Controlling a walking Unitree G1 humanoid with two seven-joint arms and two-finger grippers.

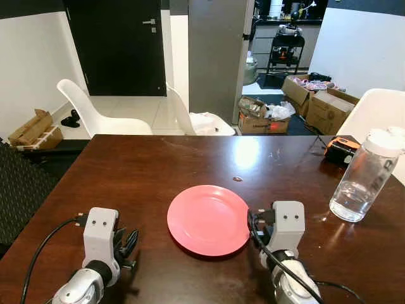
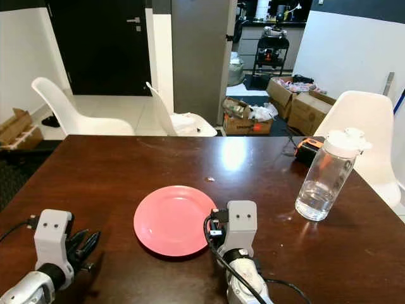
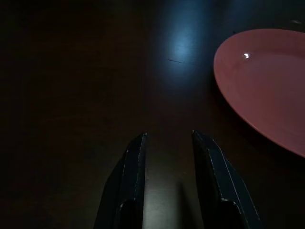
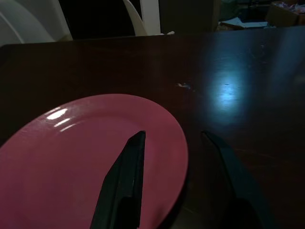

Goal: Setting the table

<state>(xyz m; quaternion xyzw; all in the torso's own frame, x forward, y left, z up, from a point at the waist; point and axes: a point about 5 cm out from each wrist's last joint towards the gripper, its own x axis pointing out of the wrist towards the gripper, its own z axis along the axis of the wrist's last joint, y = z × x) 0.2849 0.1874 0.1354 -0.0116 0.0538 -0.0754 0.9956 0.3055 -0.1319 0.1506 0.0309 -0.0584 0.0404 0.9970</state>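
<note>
Pink plate (image 1: 208,219) lies flat on the dark wood tabletop (image 1: 158,171), near the front edge, about centre. Right gripper (image 4: 174,143) sits at the plate's right rim, fingers spread: one finger (image 4: 125,167) over the plate surface, the other over bare tabletop just off the rim, nothing pinched. Cannot tell if the finger touches the plate. Left gripper (image 3: 169,143) is low over the tabletop to the plate's left, apart from it, fingers spread with a narrow gap, empty. Clear water bottle (image 1: 365,177) with white lid stands upright at the right side of the tabletop, well apart from the plate, a little water at the bottom. Small orange-black item (image 1: 342,151) lies behind the bottle near the far right edge. White chairs (image 1: 104,114) at the far side and right. Cardboard boxes (image 1: 326,104) on the floor beyond.
</note>
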